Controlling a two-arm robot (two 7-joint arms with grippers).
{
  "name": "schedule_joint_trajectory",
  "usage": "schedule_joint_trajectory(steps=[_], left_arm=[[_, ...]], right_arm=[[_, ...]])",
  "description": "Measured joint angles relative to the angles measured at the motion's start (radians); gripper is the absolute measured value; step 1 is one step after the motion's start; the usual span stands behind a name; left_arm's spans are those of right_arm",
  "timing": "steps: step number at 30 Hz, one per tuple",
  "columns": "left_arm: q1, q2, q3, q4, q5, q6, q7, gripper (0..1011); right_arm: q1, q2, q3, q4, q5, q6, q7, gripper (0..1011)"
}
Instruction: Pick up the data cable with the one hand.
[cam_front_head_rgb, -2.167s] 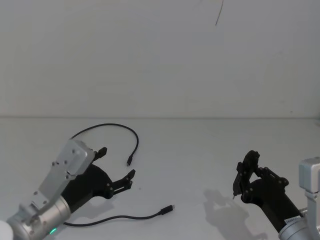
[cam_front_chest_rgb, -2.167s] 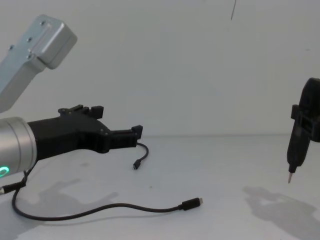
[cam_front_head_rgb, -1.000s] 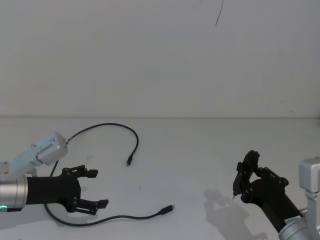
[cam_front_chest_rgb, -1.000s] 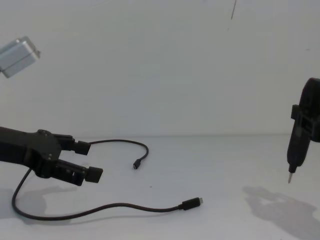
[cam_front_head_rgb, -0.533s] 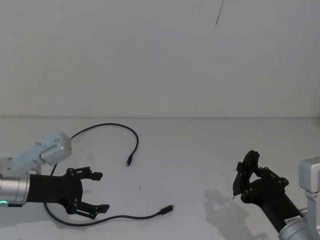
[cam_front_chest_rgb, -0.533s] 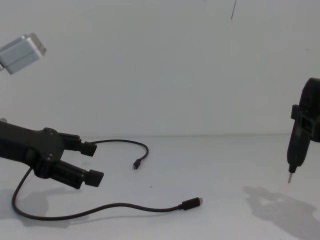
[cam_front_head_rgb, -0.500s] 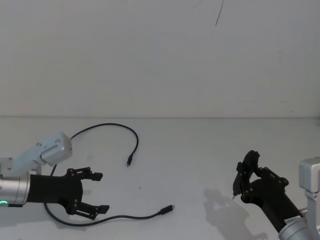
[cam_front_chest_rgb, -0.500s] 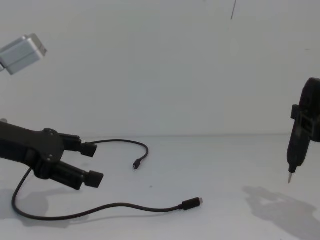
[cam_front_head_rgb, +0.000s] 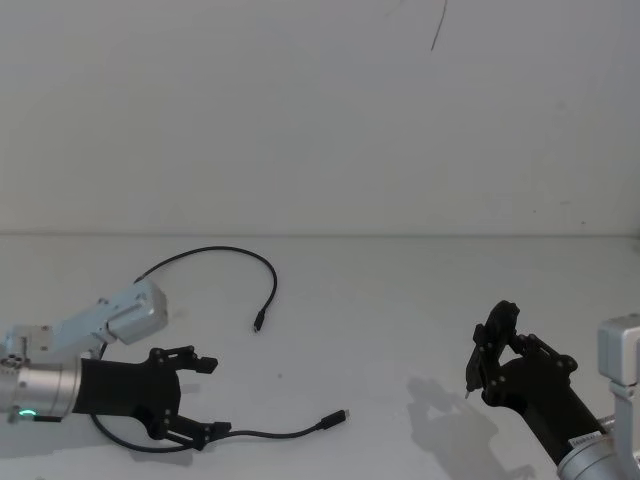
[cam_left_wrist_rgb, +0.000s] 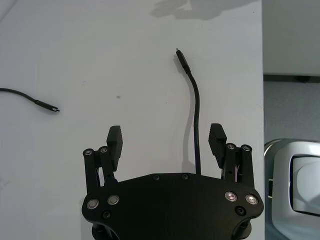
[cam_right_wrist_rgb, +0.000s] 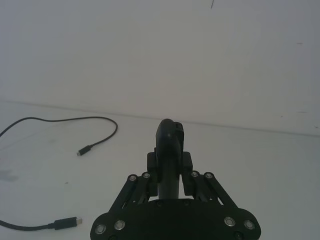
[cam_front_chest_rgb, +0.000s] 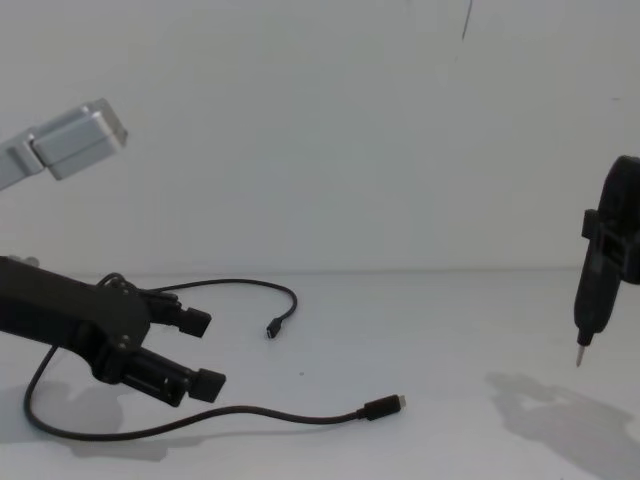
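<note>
We see the left gripper (cam_front_head_rgb: 213, 397) low over the white table (cam_front_head_rgb: 400, 290), its fingers spread wide. The data cable (cam_front_head_rgb: 280, 434) lies slack on the table, and one stretch runs between the fingers. It seems untouched, though we cannot be sure. The right gripper (cam_front_head_rgb: 487, 355) hangs parked at the right.

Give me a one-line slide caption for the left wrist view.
Open left gripper poised over the data cable lying between its fingers on the white table.
</note>
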Motion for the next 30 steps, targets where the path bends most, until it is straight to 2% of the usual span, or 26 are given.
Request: schedule_joint_trajectory(steps=[7,19,30], left_arm=[[0.001,-0.016,0.006,0.001,-0.016,0.041,0.011,1001],[-0.002,-0.044,0.013,0.012,-0.063,0.144,0.025,1001],[-0.027,-0.053,0.049,0.029,-0.05,0.167,0.017,1001]], right_arm=[[0.0,0.0,0.0,0.0,0.0,0.0,0.0,263],[0.0,0.0,0.0,0.0,0.0,0.0,0.0,263],[0.0,0.0,0.0,0.0,0.0,0.0,0.0,263]])
